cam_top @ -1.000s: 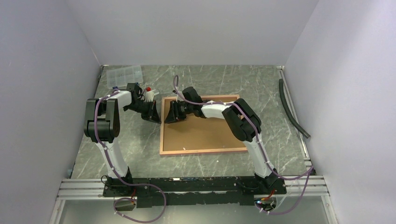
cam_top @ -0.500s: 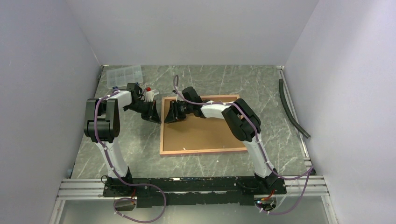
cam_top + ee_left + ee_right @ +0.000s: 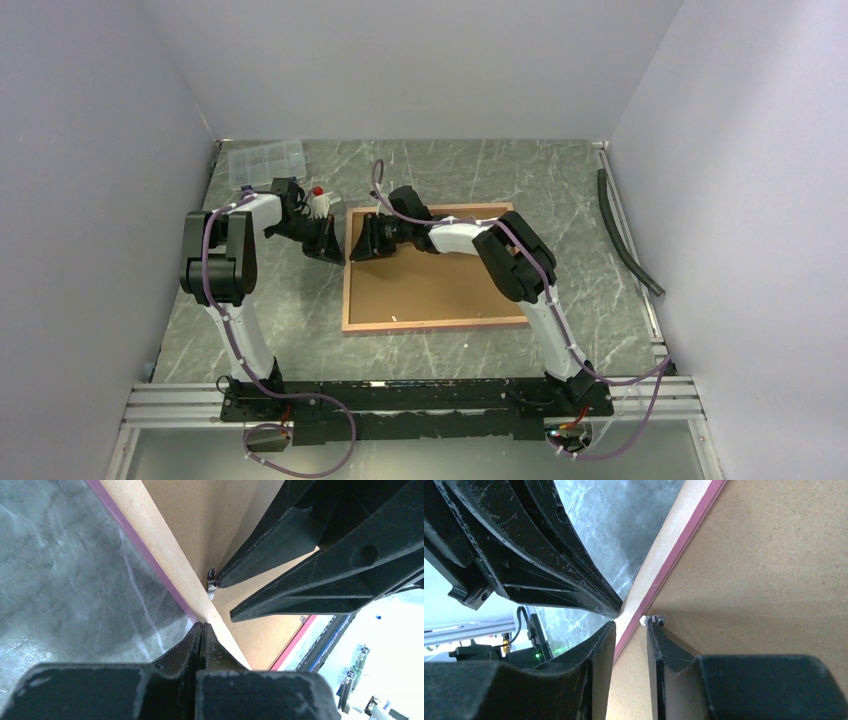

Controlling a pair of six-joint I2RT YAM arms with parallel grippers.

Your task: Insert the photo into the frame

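Observation:
The frame [image 3: 346, 290] lies back-up on the table, its tan rail with a pink edge around the brown backing board [image 3: 440, 285]. The photo is hidden. My left gripper [image 3: 333, 252] is shut, and its tip [image 3: 201, 626] touches the outer side of the frame's left rail [image 3: 165, 545] near the middle of its length. My right gripper [image 3: 358, 250] is over the same rail from the inside. It is narrowly open [image 3: 631, 622], with one fingertip [image 3: 655, 630] against a small metal tab [image 3: 653, 620] on the backing board [image 3: 774, 555]. The tab also shows in the left wrist view [image 3: 212, 580].
A clear plastic organiser box [image 3: 266, 160] sits at the far left. A small white object with a red cap [image 3: 318, 199] lies just behind the left gripper. A black hose [image 3: 628, 235] lies along the right wall. White walls enclose three sides.
My right gripper has edged slightly left towards the frame's left rail. The left arm and the frame have not visibly moved.

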